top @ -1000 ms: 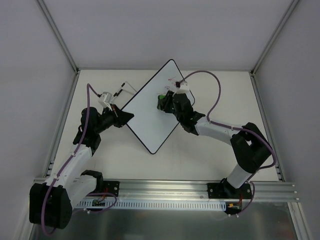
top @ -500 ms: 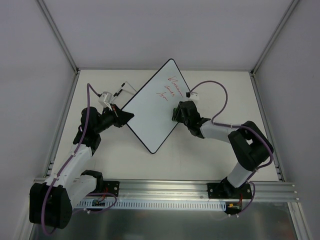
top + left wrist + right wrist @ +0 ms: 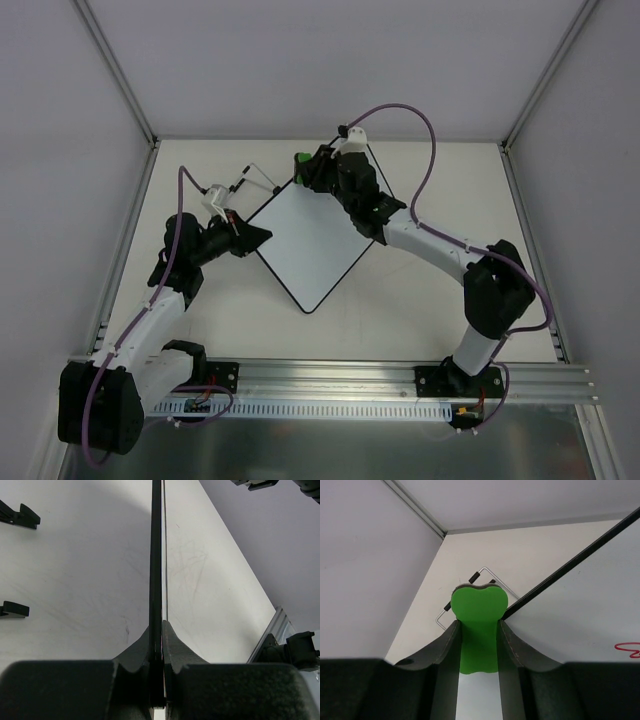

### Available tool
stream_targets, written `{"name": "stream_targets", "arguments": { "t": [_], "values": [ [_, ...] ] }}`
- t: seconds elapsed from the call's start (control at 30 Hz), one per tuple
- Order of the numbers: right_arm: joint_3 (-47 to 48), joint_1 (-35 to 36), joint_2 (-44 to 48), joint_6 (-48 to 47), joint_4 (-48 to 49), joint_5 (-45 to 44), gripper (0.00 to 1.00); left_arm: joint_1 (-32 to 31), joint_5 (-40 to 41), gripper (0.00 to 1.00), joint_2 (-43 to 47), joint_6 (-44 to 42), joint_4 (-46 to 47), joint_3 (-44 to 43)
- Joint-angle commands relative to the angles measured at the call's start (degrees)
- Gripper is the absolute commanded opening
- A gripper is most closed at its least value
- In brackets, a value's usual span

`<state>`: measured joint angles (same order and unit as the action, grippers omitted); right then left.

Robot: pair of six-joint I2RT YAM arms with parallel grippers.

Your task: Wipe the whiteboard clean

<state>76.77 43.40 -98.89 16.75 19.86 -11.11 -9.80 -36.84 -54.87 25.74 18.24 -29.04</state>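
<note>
Grip on the whiteboard (image 3: 315, 240) corner, green eraser (image 3: 299, 160) at the far rim.
The left gripper (image 3: 252, 234) is closed on the board's rim, and the board runs away to its right, long side toward the right gripper (image 3: 308, 168). That one, nearer the red writing (image 3: 626, 650), is clamped on the eraser, with the writing just to its right. Half a second earlier it stood at the board's right edge, red lines uncovered.

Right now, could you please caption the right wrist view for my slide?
Right gripper shut on green eraser, poised at the black rim of the whiteboard.
</note>
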Motion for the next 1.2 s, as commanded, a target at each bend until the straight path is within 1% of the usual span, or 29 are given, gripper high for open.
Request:
{"name": "stream_targets", "arguments": {
  "t": [0.0, 0.07, 0.1, 0.17, 0.2, 0.33, 0.43, 0.57, 0.63, 0.77, 0.9, 0.93, 1.0, 1.03, 1.17],
  "values": [
    [0.4, -0.15, -2.36, 0.47, 0.18, -0.39, 0.0, -1.89, -5.26, 0.0, -1.03, -11.15, -7.43, 1.62],
    [-1.96, -1.2, -1.66, 2.04, 0.27, -1.45, 0.0, -1.89, -5.17, 0.0, -0.85, -11.15, -7.43, 1.62],
    [-5.28, -1.99, -1.22, 2.58, 0.27, -2.06, 0.0, -1.89, -5.0, 0.0, -0.59, -11.06, -7.6, 1.7],
    [-8.99, -3.05, 0.36, 3.98, 0.44, -3.47, 0.0, -1.89, -5.0, 0.0, -0.41, -11.15, -7.69, 1.7],
    [-13.01, -4.19, 0.8, 4.51, 0.62, -4.0, 0.0, -1.89, -4.82, 0.0, -0.32, -11.32, -7.78, 1.7],
    [-21.98, -7.18, 2.91, 6.8, 2.11, -4.97, 0.0, -1.89, -5.0, 0.0, -0.5, -11.41, -8.04, 1.62],
    [-26.65, -8.59, 3.44, 6.8, 2.38, -6.11, 0.0, -1.89, -5.17, 0.0, -0.59, -11.5, -8.13, 1.44],
    [-29.66, -9.73, 2.92, 7.07, 2.38, -6.99, 0.0, -1.97, -5.26, 0.0, -0.59, -11.59, -8.31, 1.44],
    [-29.66, -9.82, 2.48, 7.07, 2.38, -6.99, 0.0, -1.89, -5.26, 0.0, -0.59, -11.59, -8.4, 1.35],
    [-26.33, -9.74, 2.83, 5.66, 2.29, -4.89, 0.0, -1.97, -5.35, 0.0, -0.41, -11.67, -8.57, 1.35],
    [-19.4, -9.47, 3.09, 4.6, 2.2, -2.42, 0.0, -1.97, -5.26, 0.0, -0.67, -11.5, -8.66, 1.35],
    [-16.16, -9.04, 3.0, 4.43, 2.2, -2.07, 0.0, -2.06, -5.35, 0.0, -0.68, -11.59, -8.66, 1.26],
    [-12.8, -8.68, 2.04, 4.34, 2.2, -0.58, 0.0, -2.06, -5.35, 0.0, -0.85, -11.59, -8.66, 1.26],
    [-9.66, -8.33, 1.6, 4.51, 2.2, 0.03, 0.0, -2.06, -5.26, 0.0, -0.85, -11.67, -8.66, 1.26],
    [-3.48, -7.71, -0.33, 5.48, 1.41, 1.62, 0.0, -2.24, -5.08, 0.0, -0.68, -11.76, -8.66, 1.26]
  ]
}}
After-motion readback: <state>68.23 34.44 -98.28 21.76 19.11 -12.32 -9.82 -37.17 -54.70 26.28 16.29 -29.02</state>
